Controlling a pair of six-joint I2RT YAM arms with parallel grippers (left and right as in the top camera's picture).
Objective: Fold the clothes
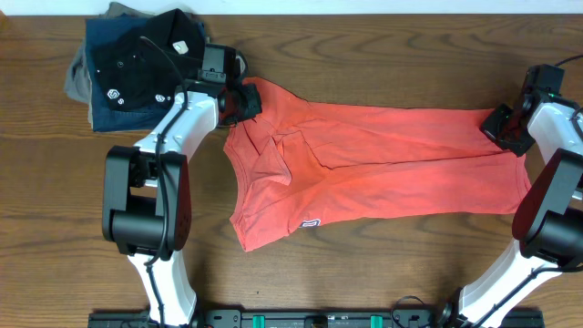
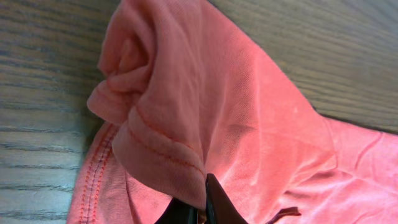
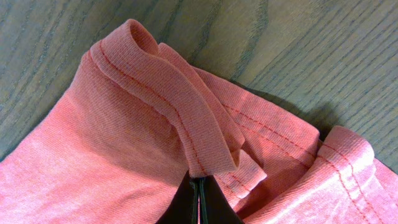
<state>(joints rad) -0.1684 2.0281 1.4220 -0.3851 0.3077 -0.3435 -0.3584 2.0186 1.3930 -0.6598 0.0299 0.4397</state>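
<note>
Cloth like this red-orange cotton T-shirt [image 1: 383,155], stretched lengthwise across the middle of the brown wooden table [image 1: 364,273], looks light, limp and prone to bunching, so its stitched hems probably give the surest hold. At the collar end the left gripper [image 1: 239,98] pinches a bunched hemmed fold, and the right gripper [image 1: 504,128] is pressed together on the rolled bottom hem.

From overhead I get even, fairly bright light over the table [image 1: 364,264], with only soft, short shadows beside the arms [image 1: 146,196], and the wood reads matt and sharp to the edges. In both wrist views the T-shirt [image 2: 249,106] has its weave and stitching crisp, while the wood on the far side goes soft and a dark shadow hugs the cloth's edge.
</note>
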